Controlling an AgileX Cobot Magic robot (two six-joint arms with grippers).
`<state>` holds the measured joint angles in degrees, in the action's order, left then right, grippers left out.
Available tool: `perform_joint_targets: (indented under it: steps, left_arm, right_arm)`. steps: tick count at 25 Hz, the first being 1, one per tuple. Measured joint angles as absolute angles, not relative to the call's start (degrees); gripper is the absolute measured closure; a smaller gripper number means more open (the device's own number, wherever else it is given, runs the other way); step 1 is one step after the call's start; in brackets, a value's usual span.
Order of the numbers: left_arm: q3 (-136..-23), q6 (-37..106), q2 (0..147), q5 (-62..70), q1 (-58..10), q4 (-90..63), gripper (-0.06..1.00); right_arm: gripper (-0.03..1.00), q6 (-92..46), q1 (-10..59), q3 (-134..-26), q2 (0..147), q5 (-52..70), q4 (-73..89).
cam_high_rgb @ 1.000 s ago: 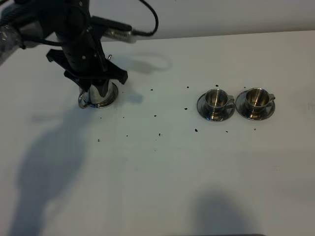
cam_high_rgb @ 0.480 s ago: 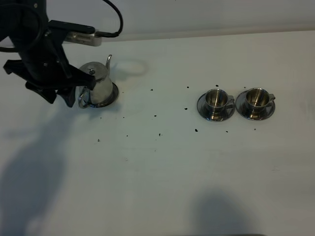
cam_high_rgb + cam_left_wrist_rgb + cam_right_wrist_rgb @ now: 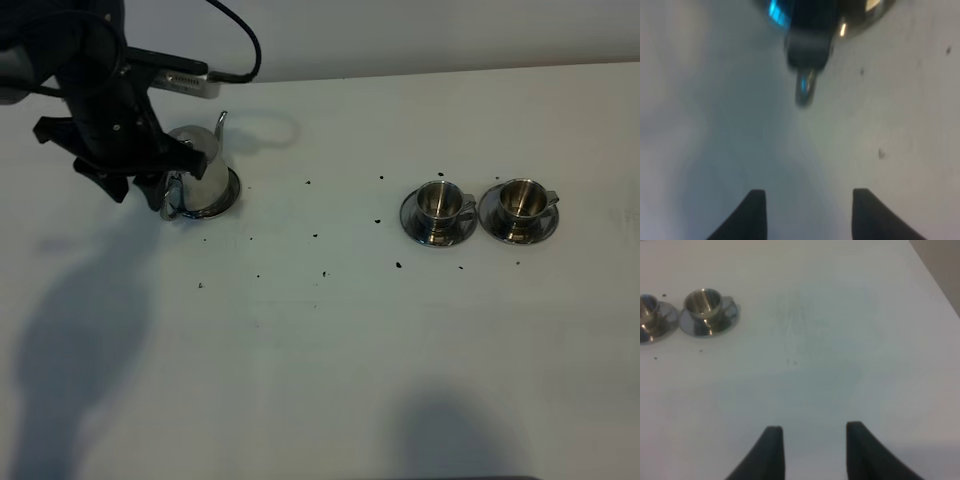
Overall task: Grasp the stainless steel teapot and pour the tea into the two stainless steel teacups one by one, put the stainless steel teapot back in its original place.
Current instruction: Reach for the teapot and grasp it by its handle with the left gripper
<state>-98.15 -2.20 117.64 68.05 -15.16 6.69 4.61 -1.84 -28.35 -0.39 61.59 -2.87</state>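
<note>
The stainless steel teapot (image 3: 203, 172) stands upright on its round saucer, the original place (image 3: 233, 192), at the left of the table. Its loop handle (image 3: 168, 205) points toward my left gripper (image 3: 140, 190), which hovers just left of it. The left wrist view shows the handle (image 3: 805, 90) blurred, well ahead of that gripper (image 3: 810, 212), whose jaws are open and empty. The two stainless steel teacups (image 3: 440, 200) (image 3: 521, 197) sit on their saucers at the right. My right gripper (image 3: 812, 450) is open over bare table, with both teacups (image 3: 703, 301) far ahead of it, to the left.
Small dark specks (image 3: 323, 272) are scattered over the white table between the teapot and the cups. The left arm's cable (image 3: 235, 40) loops above the teapot. The table's back edge (image 3: 450, 68) runs behind everything.
My left arm pulled off from above the teapot to its left, uncovering the pot, then drifted back slightly toward the handle. Teapot and cups have stayed in place.
</note>
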Motion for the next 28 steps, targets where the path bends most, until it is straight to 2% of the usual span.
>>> perform_joint_targets:
  steps: [9,22,28]
  left_arm:
    - [-101.2,2.5,119.9,68.1,-15.1,8.8,0.48]
    - [-101.5,5.2,122.4,68.1,-14.1,7.7,0.48]
    - [-105.6,5.2,125.9,68.1,-14.0,7.7,0.48]
  right_arm:
    - [0.67,4.6,-1.8,-28.3,-0.4,61.6,-2.9]
    - [0.67,4.6,-1.8,-28.3,-0.4,61.6,-2.9]
    - [0.67,4.6,-1.8,-28.3,-0.4,61.6,-2.9]
